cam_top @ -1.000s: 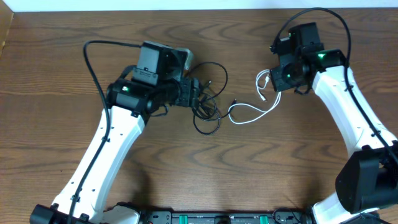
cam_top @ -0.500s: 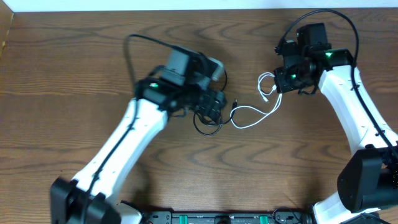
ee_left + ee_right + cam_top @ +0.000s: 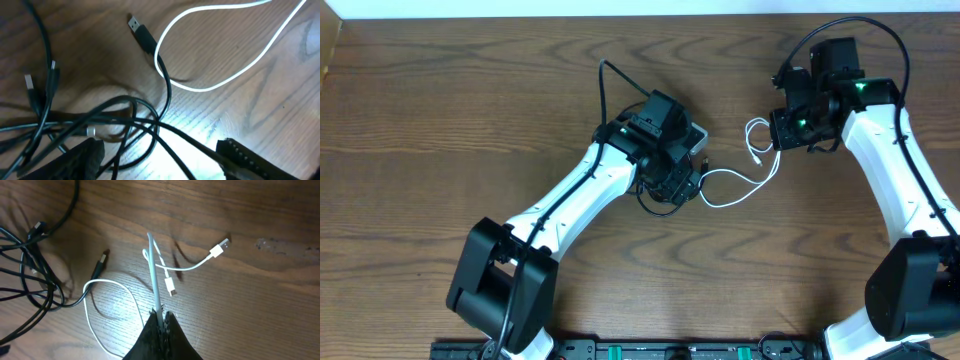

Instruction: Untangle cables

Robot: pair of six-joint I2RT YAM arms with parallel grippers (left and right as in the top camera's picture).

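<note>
**A:** Well, my left gripper hangs with jaws apart over the thin black cable, which is coiled mid-table. Nothing is pinched in it

**B:** And rightward?

**A:** The thin white cable lies against the black one by its plug and runs to my right gripper, which is clamped on it. If I close left on several strands, I'd tighten the knot

**B:** Room?

**A:** Plenty. There's bare brown wooden table to the left and in front, and the far edge sits nearest my right arm
</note>
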